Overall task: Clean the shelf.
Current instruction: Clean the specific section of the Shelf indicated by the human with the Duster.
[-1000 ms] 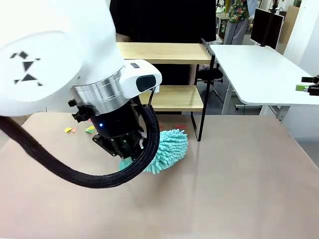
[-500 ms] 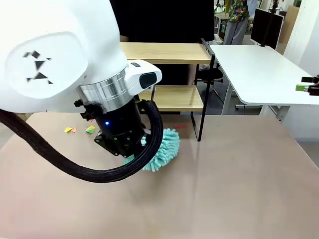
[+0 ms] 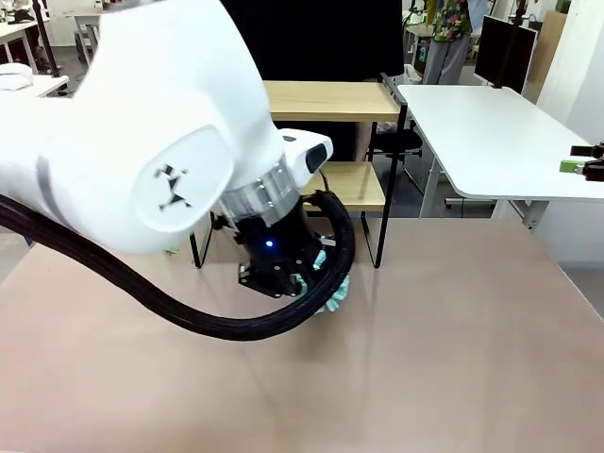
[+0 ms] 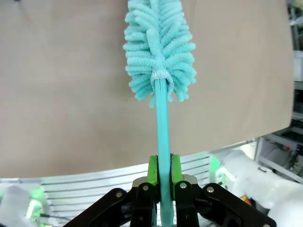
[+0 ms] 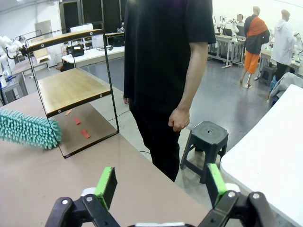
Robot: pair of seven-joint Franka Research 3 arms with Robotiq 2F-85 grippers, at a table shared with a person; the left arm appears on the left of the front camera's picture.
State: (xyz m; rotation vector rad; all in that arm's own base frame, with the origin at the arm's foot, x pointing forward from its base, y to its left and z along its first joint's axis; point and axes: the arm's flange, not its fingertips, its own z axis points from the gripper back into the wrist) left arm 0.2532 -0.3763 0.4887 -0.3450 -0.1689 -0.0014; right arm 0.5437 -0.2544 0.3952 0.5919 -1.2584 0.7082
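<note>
The shelf (image 3: 332, 100) is a two-board wooden rack in a thin black frame, standing at the table's far edge; in the right wrist view the shelf (image 5: 71, 87) is at the left. My left gripper (image 3: 300, 279) hangs low over the table just in front of it, shut on the handle of a teal fluffy duster (image 3: 332, 294), most of which is hidden behind the wrist. In the left wrist view the green pads (image 4: 152, 170) clamp the teal handle (image 4: 163, 132), and the duster head (image 4: 160, 47) lies over the beige tabletop. My right gripper (image 5: 161, 184) stands open and holds nothing.
A person in black (image 5: 165, 71) stands behind the shelf, one hand hanging down. Small red scraps (image 5: 80, 127) lie on the table under the shelf. A dark stool (image 5: 206, 137) and a white desk (image 3: 491, 142) stand to the right. The beige tabletop (image 3: 453, 359) spreads in front.
My left arm has swung to the right and toward the shelf, carrying the duster above the table. The duster is now mostly hidden behind the wrist, and the arm covers the coloured scraps at the left.
</note>
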